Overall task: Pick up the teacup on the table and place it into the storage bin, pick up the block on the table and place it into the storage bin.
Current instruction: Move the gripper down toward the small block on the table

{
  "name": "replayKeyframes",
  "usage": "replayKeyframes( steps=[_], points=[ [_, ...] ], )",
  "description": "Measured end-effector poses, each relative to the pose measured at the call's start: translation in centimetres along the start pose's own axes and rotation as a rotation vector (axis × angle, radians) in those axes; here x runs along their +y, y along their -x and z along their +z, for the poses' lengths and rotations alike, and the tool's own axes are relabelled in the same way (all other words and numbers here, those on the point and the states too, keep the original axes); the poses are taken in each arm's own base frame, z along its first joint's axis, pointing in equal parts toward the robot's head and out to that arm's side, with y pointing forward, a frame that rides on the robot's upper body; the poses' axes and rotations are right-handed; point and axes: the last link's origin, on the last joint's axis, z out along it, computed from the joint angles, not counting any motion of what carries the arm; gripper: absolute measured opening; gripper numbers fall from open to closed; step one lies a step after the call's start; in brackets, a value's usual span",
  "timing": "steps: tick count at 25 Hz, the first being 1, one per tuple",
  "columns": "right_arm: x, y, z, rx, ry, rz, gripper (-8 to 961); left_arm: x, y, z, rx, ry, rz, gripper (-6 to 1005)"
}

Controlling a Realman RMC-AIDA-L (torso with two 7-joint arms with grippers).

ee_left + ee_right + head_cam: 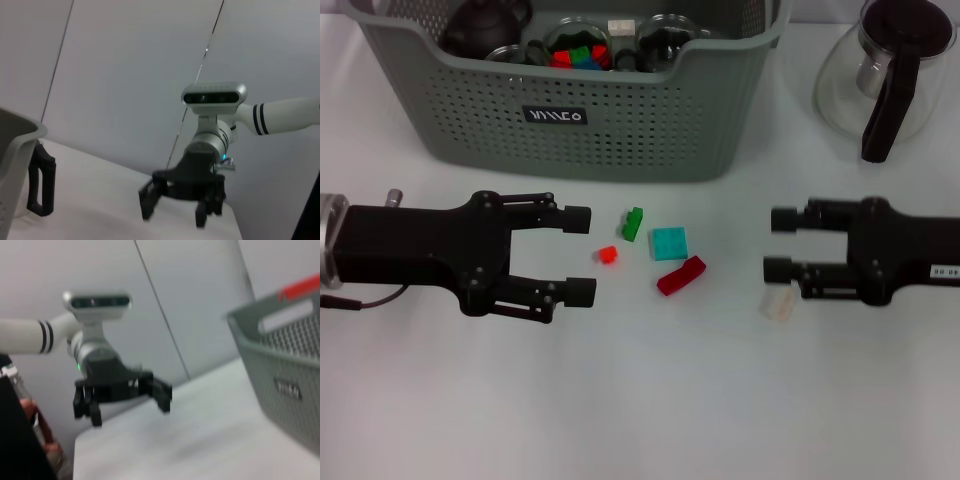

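Blocks not yet stored, no teacup on the table.
Both the left gripper and right gripper hover spread, holding nothing; green block, teal block, red block lie before the storage bin.

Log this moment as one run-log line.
left gripper: open, empty, beside orange block | right gripper: open, empty, above white block | storage bin: holds teapot
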Motion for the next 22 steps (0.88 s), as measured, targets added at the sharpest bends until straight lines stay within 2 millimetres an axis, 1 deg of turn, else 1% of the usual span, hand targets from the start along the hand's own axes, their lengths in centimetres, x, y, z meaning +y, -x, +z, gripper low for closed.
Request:
replayKeyframes(
  steps=[5,8,10,14,18,22],
  points=[
    [-0.2,0.5,-0.8,0.135,-0.011,0.067,742,-0.4,0.3,0.2,-0.014,-0.025,0.009,861],
    [-0.4,1.5,-1.2,0.210,-0.030,0.081,743,-0.6,0.8,0.4,-0.012,-0.041,0.011,861],
    [-0.4,2.4,-1.0,0.250,-0.028,0.086,743,-0.5,0.9,0.5,-0.003,-0.042,0.014,861],
    [-0.4,4.6,0.4,0.367,-0.037,0.119,742,-0.6,1.0,0.3,0.013,-0.055,0.022,861],
    [-0.7,6.6,2.4,0.581,-0.082,0.152,742,-0.6,0.9,0.2,0.021,-0.064,0.034,861],
    [-0.8,7.9,4.3,0.761,-0.120,0.140,741,-0.7,1.0,0.0,0.054,-0.086,0.066,861]
  ],
)
